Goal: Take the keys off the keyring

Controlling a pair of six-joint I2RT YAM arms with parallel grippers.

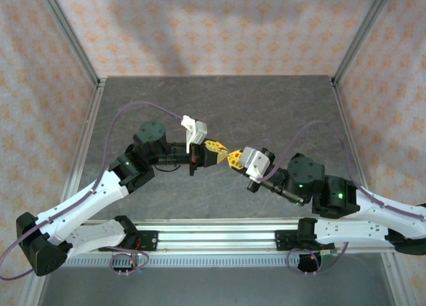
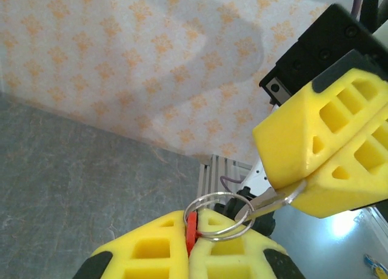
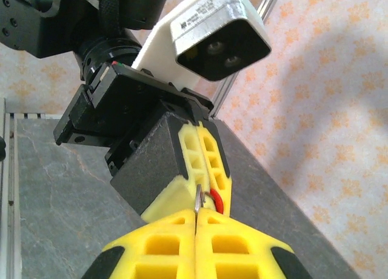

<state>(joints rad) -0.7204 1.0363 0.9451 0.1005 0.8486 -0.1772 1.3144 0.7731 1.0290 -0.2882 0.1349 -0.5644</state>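
So we're right in the middle of the pulling-apart step here. Both arms have the thing held up over the grey surface (image 1: pixel 266 100), nose to nose in the overhead view. Our left claw (image 1: pixel 218 149) is clenched on the keyring (image 2: pixel 192 231), pinching the little red bit dead centre. The thin wire loop (image 2: pixel 213 197) sticks out just above that grip. Our right claw (image 1: pixel 233 159) is clamped tight on the key (image 2: pixel 267 200). From the left wrist camera we can see the silvery shaft poking out of it and running into the loop. From the right wrist camera there's just a sliver of metal above the seam of the closed claw, with the red bit just beside it.

As far as we can tell the key isn't off yet, it looks threaded on the loop. Whether it's started into the split of the coil, we honestly can't tell, it's too small.

Next move, our guess: the left side acts as the anchor while the right one works the key round the coil toward the open end. That's more of a twisting slide than a straight yank. Pull straight and we'd expect the loop to tug out of the left grip, or the key to slip, since there's so little of it to hold. Small and slow, with both grips kept firm, seems the way to go.
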